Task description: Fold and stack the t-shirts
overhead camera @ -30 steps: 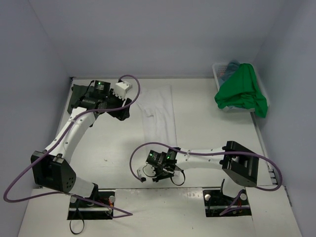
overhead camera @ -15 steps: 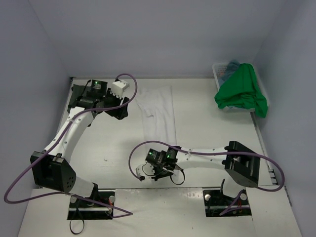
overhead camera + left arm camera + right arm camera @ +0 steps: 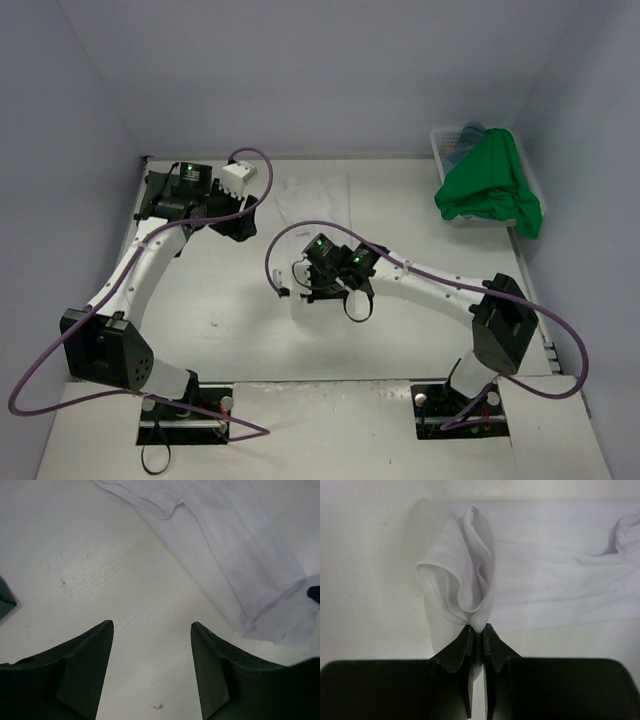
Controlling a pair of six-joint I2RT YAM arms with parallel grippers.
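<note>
The right claw (image 3: 476,630) is pinched tight on a bunched fold of the white t-shirt (image 3: 545,590), the rest of the cloth trailing ahead of it across the desk (image 3: 365,555). The left claw (image 3: 152,630) hangs empty, jaws wide apart, the shirt's edge just ahead of it. The pinch looks thin: a quick pull could slip it free or drag the shirt askew. From above, the right arm (image 3: 430,285) hides the grip; how many layers are caught is unclear.

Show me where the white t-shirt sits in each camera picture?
Top external: white t-shirt in the centre of the picture.
Left wrist: white t-shirt upper right.
Right wrist: white t-shirt centre, bunched.
Shared landmark: right pincer clamped on its near end.
</note>
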